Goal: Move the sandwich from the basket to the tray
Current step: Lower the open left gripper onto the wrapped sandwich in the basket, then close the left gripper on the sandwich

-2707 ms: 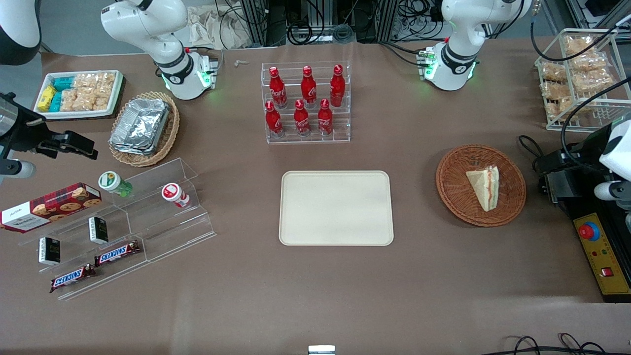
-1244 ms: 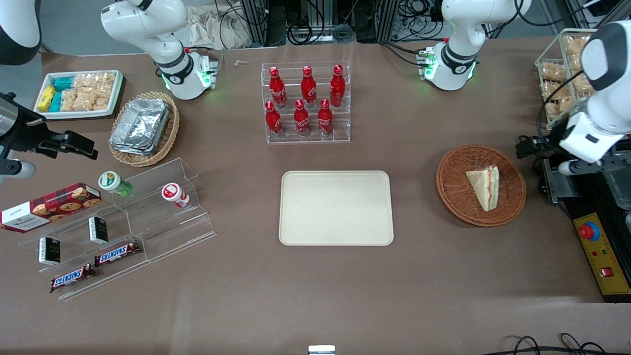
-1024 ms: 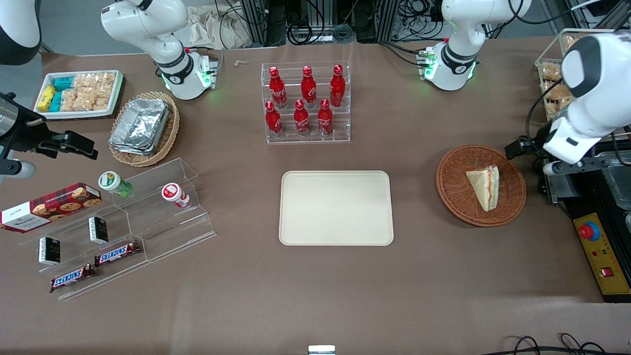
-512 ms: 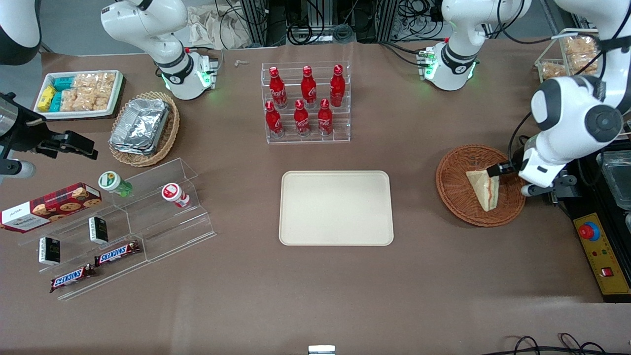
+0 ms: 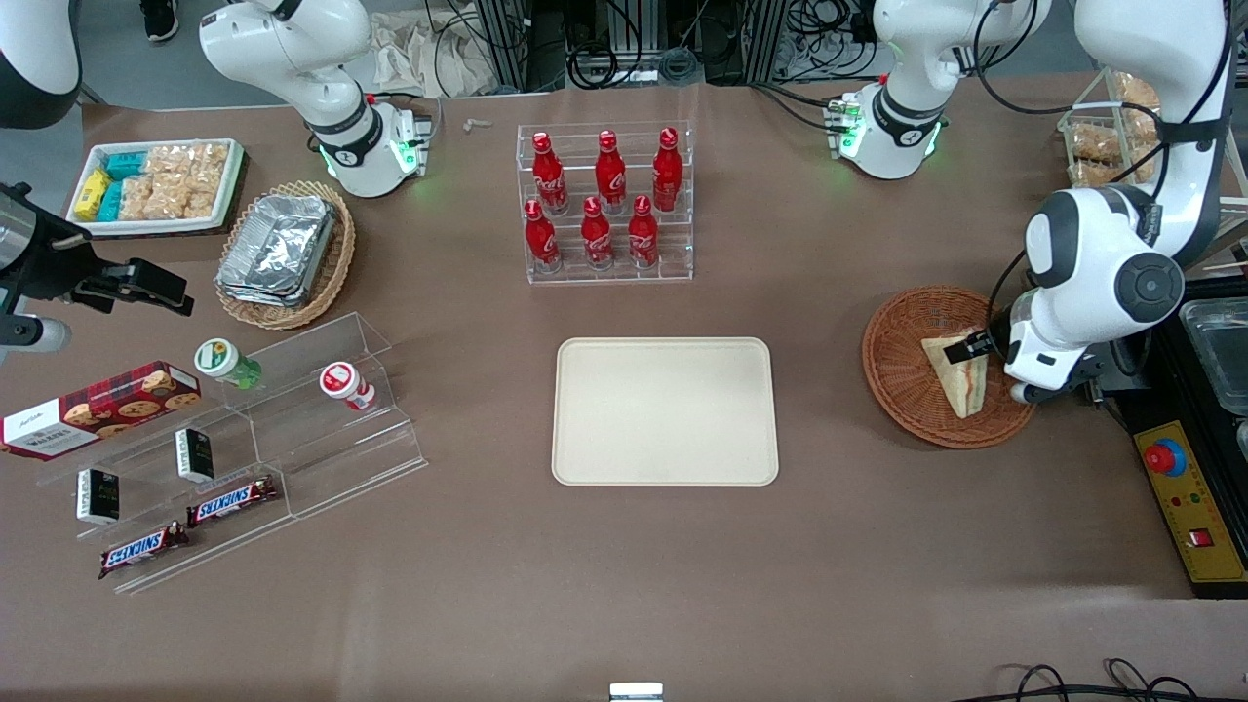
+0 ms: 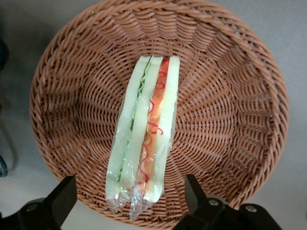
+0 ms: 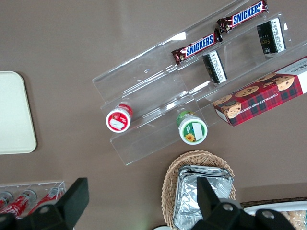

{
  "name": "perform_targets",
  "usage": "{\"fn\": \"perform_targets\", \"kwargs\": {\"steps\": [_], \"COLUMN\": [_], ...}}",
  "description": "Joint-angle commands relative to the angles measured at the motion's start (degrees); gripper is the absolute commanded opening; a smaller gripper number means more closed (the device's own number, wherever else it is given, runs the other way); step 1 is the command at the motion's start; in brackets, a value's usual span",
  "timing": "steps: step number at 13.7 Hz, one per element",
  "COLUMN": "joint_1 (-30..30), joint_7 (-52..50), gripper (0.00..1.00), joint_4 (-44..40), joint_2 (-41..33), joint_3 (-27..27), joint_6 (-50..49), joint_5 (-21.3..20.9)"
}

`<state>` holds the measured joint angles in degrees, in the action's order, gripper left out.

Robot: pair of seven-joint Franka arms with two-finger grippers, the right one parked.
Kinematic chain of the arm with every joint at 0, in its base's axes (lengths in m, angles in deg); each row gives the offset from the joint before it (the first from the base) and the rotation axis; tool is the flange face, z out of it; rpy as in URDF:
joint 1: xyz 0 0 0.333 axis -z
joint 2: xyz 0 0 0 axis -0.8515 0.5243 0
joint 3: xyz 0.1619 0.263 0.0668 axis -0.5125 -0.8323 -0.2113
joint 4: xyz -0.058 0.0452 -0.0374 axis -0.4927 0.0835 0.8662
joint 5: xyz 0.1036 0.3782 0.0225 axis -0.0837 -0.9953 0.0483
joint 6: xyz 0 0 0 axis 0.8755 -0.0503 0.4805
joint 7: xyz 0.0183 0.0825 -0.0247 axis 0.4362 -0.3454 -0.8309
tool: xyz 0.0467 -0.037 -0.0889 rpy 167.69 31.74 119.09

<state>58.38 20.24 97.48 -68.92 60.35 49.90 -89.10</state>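
I see the two black fingers (image 6: 60,199) of the gripper (image 6: 127,203) spread wide apart, holding nothing. The sandwich (image 6: 144,143) lies between them, on its side in the basket (image 6: 230,120), with the cut edge turned up to the wrist camera; neither finger touches it. In the front view the gripper (image 5: 980,346) hangs over the basket (image 5: 902,390) above the wider end of the sandwich (image 5: 957,375). The tray (image 5: 665,410) lies bare, well apart toward the parked arm's end, on the brown table (image 5: 624,565).

basket (image 5: 916,409) rim partly hidden by end effector (image 5: 980,349)
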Motion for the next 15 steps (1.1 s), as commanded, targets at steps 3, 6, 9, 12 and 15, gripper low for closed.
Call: {"fn": "perform_targets", "kwargs": {"steps": [3,6,9,12,15], "joint_1": [0.4,0.4,0.4,0.5,0.5], "joint_7": [-1.8,-1.8,-2.8,-5.0,-5.5], "gripper": [1.0,1.0,0.78,0.29,0.02], "joint_4": [2.6,2.6,2.6,2.2,1.8], "joint_2": [1.7,2.8,3.4,3.4,3.1], "joint_3": [-0.2,-0.2,-0.2,-0.2,-0.1], "joint_6": [5.4,5.7,6.0,6.7,6.3], "joint_5": [-0.8,-0.8,-0.8,-0.8,-0.8]}}
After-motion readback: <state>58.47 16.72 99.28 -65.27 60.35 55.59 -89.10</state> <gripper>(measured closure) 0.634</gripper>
